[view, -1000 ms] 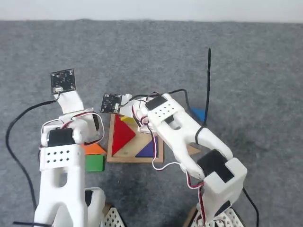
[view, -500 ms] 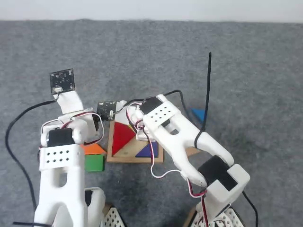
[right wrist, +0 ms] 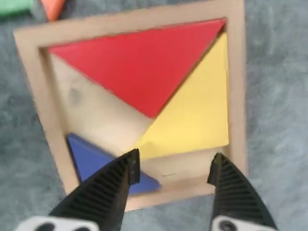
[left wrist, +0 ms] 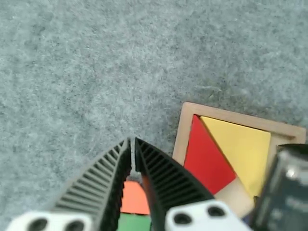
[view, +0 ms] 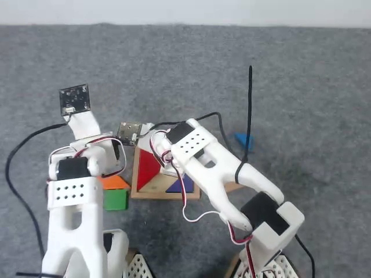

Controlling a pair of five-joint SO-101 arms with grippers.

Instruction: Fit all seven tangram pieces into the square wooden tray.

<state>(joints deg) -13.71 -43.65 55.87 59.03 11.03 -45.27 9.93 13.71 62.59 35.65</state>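
Wooden tray [right wrist: 237,96] holds three pieces: red [right wrist: 139,72], yellow [right wrist: 197,115], blue [right wrist: 91,159].

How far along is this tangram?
Done: red triangle, yellow triangle and blue triangle lie in the tray. In hand: nothing; the right end effector hangs open over the tray, the left end effector is shut and empty. Left: at least orange piece, green piece and light blue piece, outside it.

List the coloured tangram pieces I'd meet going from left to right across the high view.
orange piece → red triangle → dark blue piece → light blue piece. The green piece lies level with the orange one across the picture, so its place in the order is unclear.
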